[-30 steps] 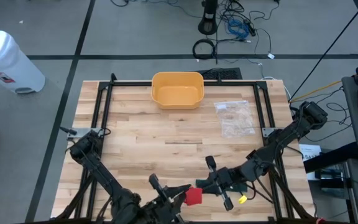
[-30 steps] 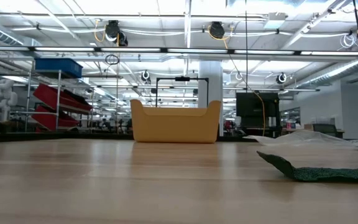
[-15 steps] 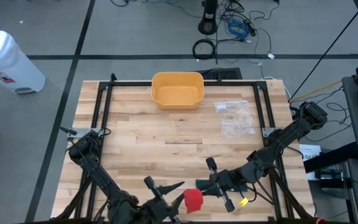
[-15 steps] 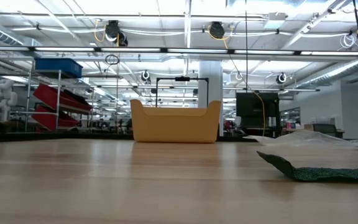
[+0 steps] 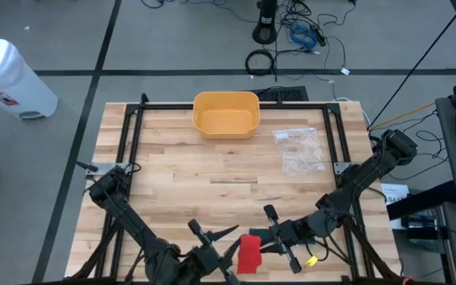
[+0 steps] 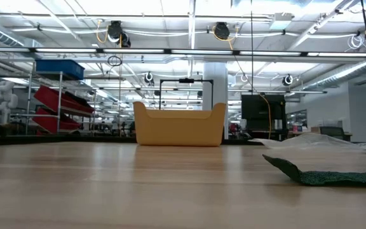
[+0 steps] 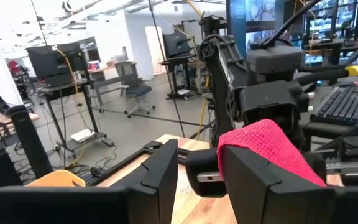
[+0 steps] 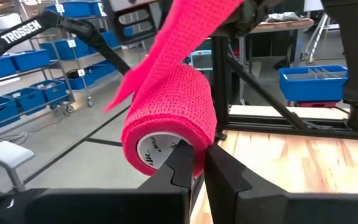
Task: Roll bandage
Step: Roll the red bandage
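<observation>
Left gripper (image 5: 218,237) at the table's near edge, fingers (image 7: 157,177) apart, just beside the loose strip of the red bandage (image 5: 248,252) and holding nothing. Bandage roll (image 8: 173,124) raised above the near edge between the two grippers, loose strip trailing off toward the left gripper. Right gripper (image 5: 264,239) just right of the roll, fingers (image 8: 219,174) pinched together on the roll's rim at the core. Yellow bin (image 5: 226,115) at the far edge of the table (image 5: 172,174), well apart from both arms. Clear plastic bag (image 5: 298,150) to the right of the bin, flat on the wood.
</observation>
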`<state>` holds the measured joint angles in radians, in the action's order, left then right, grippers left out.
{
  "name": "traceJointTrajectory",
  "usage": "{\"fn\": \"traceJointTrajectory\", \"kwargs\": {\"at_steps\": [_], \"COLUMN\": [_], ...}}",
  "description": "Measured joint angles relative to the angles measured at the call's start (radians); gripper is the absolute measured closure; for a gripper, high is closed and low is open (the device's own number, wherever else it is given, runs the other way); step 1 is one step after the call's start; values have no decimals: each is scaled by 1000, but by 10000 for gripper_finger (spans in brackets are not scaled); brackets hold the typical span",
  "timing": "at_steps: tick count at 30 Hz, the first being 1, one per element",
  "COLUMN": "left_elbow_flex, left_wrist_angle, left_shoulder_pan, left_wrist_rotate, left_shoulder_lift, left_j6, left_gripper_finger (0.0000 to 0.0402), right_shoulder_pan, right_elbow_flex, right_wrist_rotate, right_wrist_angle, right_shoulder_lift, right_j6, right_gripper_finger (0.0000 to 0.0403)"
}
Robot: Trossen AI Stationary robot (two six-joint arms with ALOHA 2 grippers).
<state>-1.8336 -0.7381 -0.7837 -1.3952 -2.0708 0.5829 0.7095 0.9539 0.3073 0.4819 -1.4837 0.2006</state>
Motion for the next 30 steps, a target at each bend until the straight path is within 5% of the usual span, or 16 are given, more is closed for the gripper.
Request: {"fn": "traceJointTrajectory", "kwargs": {"at_steps": [14,30], "left_elbow_flex": [0,0], "left_wrist_angle": [-6,74], "left_shoulder_pan": [13,21], "left_wrist_rotate": [-72,-5], "left_shoulder_lift": [0,-2], "left_j6": [-23,-100], "left_gripper_finger": [275,275], "right_shoulder_pan": [31,59], "right_elbow_flex": [0,-1], "right_wrist_rotate": [-6,-34], "right_wrist_angle": [-24,10], "right_shoulder_lift": [-6,-32], "right_j6": [20,-4], "right_gripper_finger": [385,385]}}
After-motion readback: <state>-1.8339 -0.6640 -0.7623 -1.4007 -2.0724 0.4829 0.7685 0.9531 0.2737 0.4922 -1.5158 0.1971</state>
